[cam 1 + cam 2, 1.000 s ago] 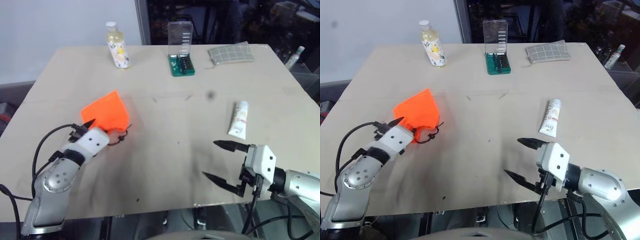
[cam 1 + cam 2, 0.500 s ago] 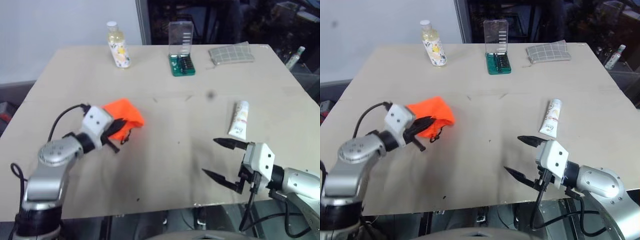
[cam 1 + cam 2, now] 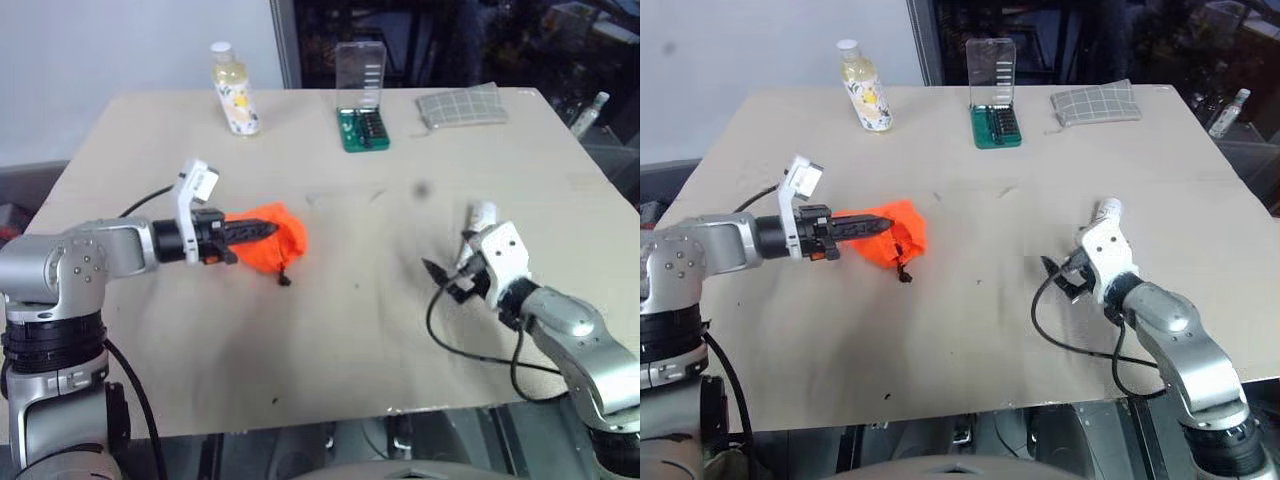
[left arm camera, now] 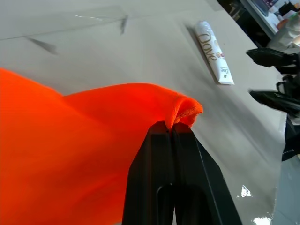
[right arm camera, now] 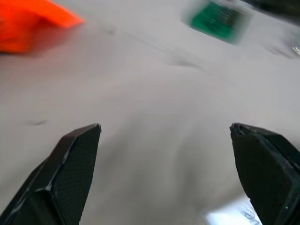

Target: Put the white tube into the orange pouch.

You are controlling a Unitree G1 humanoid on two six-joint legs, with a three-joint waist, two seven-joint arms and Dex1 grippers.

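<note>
Orange pouch (image 4: pixel 93 136) pinched in left pincer (image 4: pixel 171 133); right pincer (image 5: pixel 164 173) gapes wide above bare table (image 5: pixel 154 108).

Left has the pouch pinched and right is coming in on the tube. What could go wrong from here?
1. The left gripper is shut on just a fold at the orange pouch's rim, so the mouth may stay collapsed, leaving no opening.
2. The right gripper is open, and the white tube lies flat on the table; closing on it may push it away rather than catch it.
</note>
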